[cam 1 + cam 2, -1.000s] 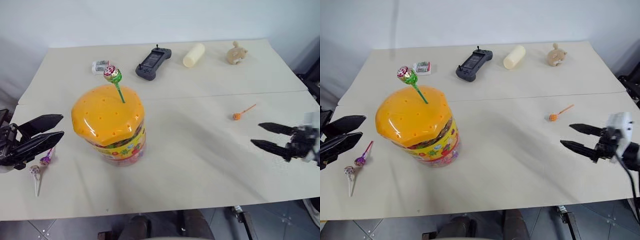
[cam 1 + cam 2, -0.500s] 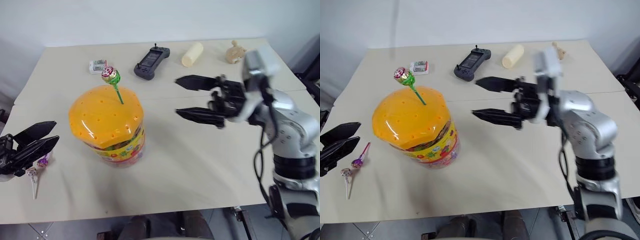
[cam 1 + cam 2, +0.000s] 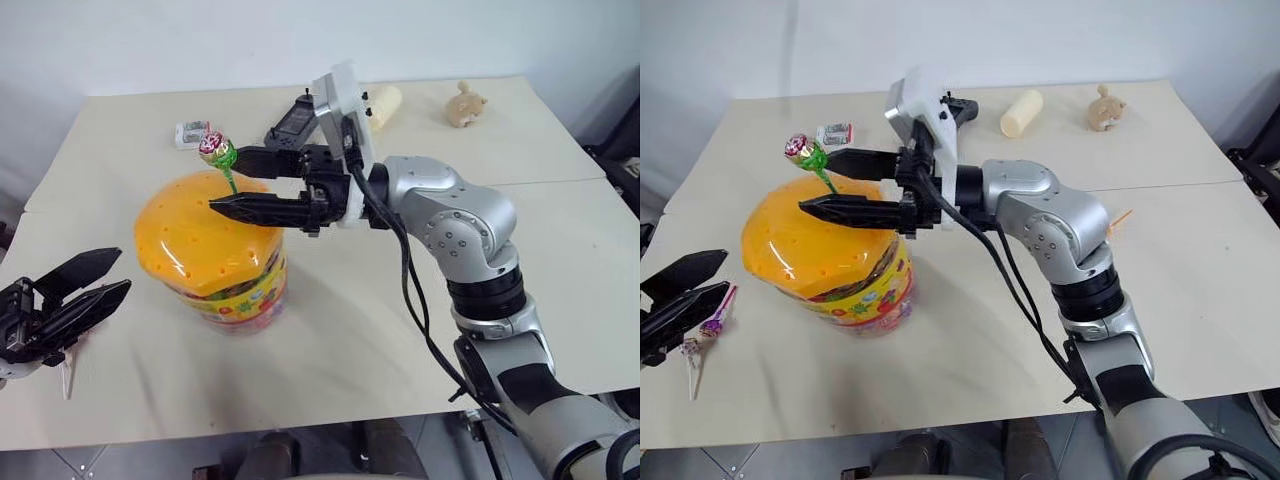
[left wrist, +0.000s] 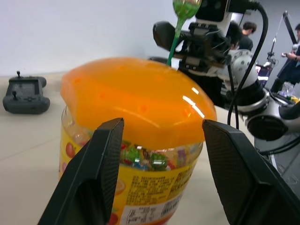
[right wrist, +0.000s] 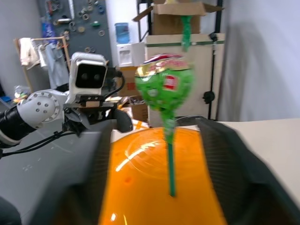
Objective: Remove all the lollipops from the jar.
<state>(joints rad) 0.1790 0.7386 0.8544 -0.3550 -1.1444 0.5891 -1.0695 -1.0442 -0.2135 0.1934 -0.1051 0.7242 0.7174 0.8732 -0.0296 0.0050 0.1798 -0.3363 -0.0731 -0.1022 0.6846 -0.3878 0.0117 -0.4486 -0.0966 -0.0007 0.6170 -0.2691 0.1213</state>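
The jar [image 3: 235, 290] is a clear tub with a domed orange lid [image 3: 190, 235], standing left of the table's middle. One lollipop [image 3: 216, 150] in a shiny wrapper stands in the lid on a green stick [image 5: 168, 159]. My right gripper [image 3: 232, 180] reaches in level over the lid, open, one finger on each side of that stick, just under the candy head. My left gripper [image 3: 118, 272] hovers open at the left of the jar, holding nothing. Beside it on the table lie a purple-stick lollipop [image 3: 720, 315] and a white-stick lollipop [image 3: 692, 358]. An orange stick [image 3: 1122, 217] peeks out behind my right arm.
Along the table's far side lie a small pack [image 3: 192, 132], a black handheld controller [image 3: 958, 105] partly behind my right wrist, a cream cylinder [image 3: 385, 100] and a small tan figure [image 3: 465, 103]. The table's front edge [image 3: 300, 425] runs well in front of the jar.
My right arm has swung from the table's right side across to the jar lid, and its fingers have drawn closer around the green stick. The left gripper has stayed put.
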